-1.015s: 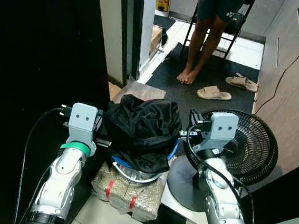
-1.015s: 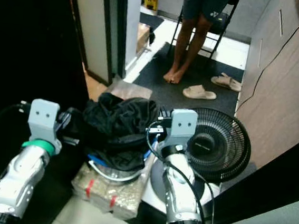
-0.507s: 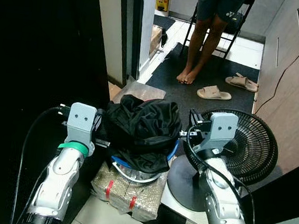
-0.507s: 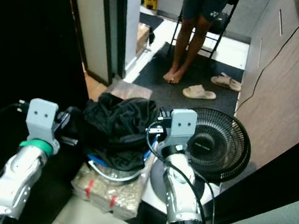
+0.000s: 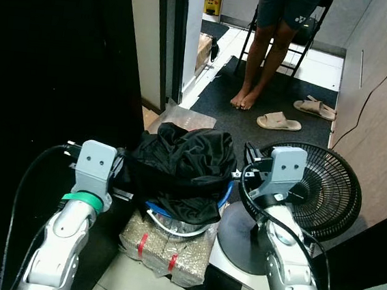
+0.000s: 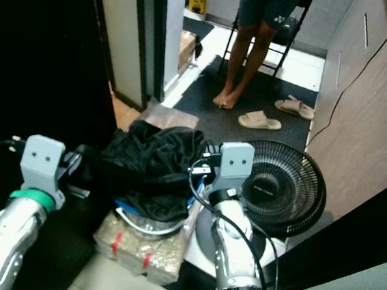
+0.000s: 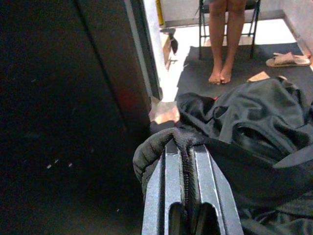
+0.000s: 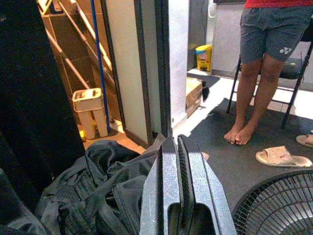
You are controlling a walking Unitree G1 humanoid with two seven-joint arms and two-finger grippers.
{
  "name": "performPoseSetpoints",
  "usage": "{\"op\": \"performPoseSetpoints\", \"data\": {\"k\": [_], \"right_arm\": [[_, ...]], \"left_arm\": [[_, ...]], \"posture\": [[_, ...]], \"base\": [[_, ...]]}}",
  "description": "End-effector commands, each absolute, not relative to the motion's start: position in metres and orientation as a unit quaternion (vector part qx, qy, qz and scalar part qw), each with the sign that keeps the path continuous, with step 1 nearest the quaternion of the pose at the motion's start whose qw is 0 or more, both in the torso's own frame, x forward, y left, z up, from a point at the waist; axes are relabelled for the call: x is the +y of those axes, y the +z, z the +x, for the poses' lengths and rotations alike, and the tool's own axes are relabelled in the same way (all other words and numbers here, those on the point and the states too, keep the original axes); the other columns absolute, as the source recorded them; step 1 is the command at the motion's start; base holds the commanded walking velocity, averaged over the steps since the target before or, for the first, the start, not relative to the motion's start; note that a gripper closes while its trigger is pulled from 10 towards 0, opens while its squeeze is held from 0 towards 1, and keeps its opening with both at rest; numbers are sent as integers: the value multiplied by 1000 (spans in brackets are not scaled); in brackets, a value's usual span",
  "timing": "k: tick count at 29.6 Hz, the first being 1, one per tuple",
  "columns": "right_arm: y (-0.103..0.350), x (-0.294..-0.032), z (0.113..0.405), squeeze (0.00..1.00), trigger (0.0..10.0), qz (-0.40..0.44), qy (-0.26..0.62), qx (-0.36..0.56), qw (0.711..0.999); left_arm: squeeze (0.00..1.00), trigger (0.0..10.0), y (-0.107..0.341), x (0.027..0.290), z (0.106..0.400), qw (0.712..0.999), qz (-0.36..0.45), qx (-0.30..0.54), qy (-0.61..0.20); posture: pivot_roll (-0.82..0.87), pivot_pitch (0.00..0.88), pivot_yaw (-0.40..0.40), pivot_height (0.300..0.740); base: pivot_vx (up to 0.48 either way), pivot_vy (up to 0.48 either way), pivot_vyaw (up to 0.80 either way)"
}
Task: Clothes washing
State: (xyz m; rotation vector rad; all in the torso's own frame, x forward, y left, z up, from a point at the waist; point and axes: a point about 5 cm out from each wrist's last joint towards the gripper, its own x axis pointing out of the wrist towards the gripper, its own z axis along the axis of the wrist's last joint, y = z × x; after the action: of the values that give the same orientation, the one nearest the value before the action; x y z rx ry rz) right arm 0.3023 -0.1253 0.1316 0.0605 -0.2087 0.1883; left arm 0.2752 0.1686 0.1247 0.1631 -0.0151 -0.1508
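A heap of black clothes [image 5: 184,168] lies piled in a blue and white basket [image 5: 172,226]. My left gripper [image 7: 186,147] is at the heap's left side, shut on a ribbed black edge of the clothes [image 7: 161,142], which is drawn out a little from the pile. My right gripper [image 8: 177,142] is shut with nothing between its fingers. It hovers at the right side of the heap [image 8: 112,186], just above the cloth.
The basket rests on a plastic-wrapped package [image 5: 163,248] on the floor. A black floor fan [image 5: 313,187] stands close on the right. A dark panel [image 5: 50,69] fills the left. A person's bare legs [image 5: 260,62], a folding chair and sandals [image 5: 278,120] are ahead on the dark mat.
My left arm has drawn back to the left, keeping its hold on the black cloth edge. The right arm has stayed put.
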Motion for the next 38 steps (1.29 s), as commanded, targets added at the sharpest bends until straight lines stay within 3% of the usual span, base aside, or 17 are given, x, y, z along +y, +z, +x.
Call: {"op": "performPoseSetpoints", "data": {"k": [1, 9, 14, 21, 38], "right_arm": [[132, -125, 301, 0, 10000, 30, 97, -102, 990], [134, -128, 302, 0, 10000, 26, 94, -103, 990], [134, -132, 300, 0, 10000, 24, 80, -106, 991], [133, -131, 300, 0, 10000, 23, 78, -105, 991], [134, -130, 301, 0, 10000, 20, 84, -105, 991]], "left_arm": [[0, 10000, 124, 168, 276, 994, 82, -5, -72], [0, 10000, 118, 158, 282, 994, 73, 8, -81], [0, 10000, 135, 130, 288, 987, 81, -28, -133], [0, 10000, 153, 134, 291, 986, 87, -56, -131], [0, 10000, 146, 133, 290, 987, 88, -45, -124]], "posture": [[-26, 0, 36, 740], [-49, 0, 43, 740], [-67, 0, 59, 740], [-51, 0, 61, 740], [-52, 0, 56, 740]], "base": [[0, 0, 0], [0, 0, 0], [0, 0, 0], [0, 0, 0], [0, 0, 0]]}}
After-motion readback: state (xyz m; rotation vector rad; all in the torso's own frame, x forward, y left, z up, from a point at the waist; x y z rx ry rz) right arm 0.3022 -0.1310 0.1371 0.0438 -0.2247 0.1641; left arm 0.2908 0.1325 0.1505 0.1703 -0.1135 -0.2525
